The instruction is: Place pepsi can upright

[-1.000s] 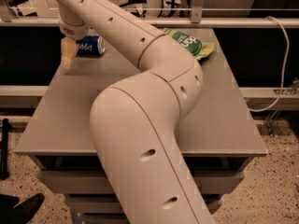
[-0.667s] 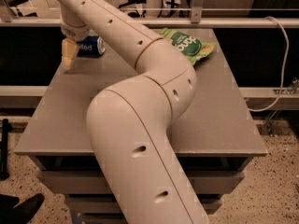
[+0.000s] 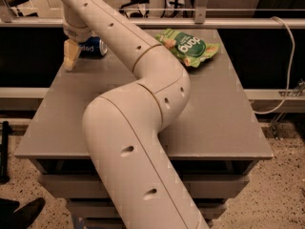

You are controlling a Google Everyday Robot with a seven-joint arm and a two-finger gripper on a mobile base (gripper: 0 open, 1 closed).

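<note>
The pepsi can (image 3: 94, 46) is dark blue with white lettering and lies on its side at the far left corner of the grey table (image 3: 209, 109). My gripper (image 3: 71, 55) hangs just left of and in front of the can, low over the table top, with its tan tip pointing down. The wrist covers the can's left end. I cannot tell whether the gripper touches the can. My cream arm sweeps from the bottom of the view up across the table to that corner.
A green snack bag (image 3: 188, 46) lies flat at the far right of the table. A metal rail (image 3: 200, 20) runs behind the table, and a white cable (image 3: 286, 56) hangs at the right.
The gripper has stayed beside the can. The arm's lower links have shifted slightly. The can has not moved.
</note>
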